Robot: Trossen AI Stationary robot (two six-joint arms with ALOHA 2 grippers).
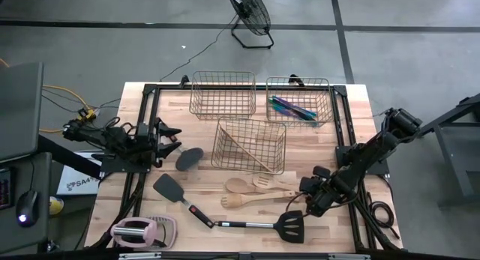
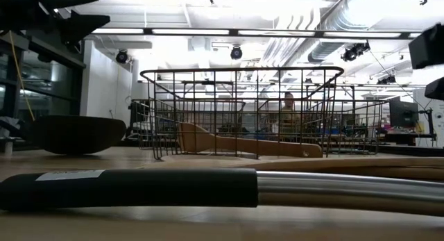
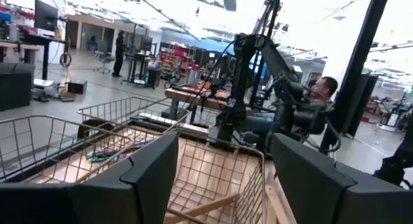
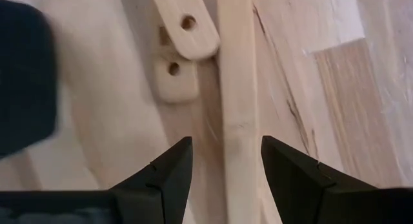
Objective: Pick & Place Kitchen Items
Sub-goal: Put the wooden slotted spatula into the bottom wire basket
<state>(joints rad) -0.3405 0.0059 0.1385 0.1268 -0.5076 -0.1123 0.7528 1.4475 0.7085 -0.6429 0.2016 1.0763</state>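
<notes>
Wooden spoons (image 1: 251, 192) lie near-right on tabletop (image 1: 360, 125); right gripper (image 1: 309, 204) at handle ends, left gripper (image 1: 171, 136) waiting far-left, jaws open. Right wrist: open jaws straddle spoon handle (image 4: 235, 101); crowded neighbouring handles (image 4: 181, 50) risk double pickup.

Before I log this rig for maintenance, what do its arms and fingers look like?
Both arms are dark, jointed and boxy. The left arm has black cables plus orange-yellow wiring at its base. The right arm has a black cable coiled beside it. The right gripper has flat, black, wedge-shaped fingers.
</notes>
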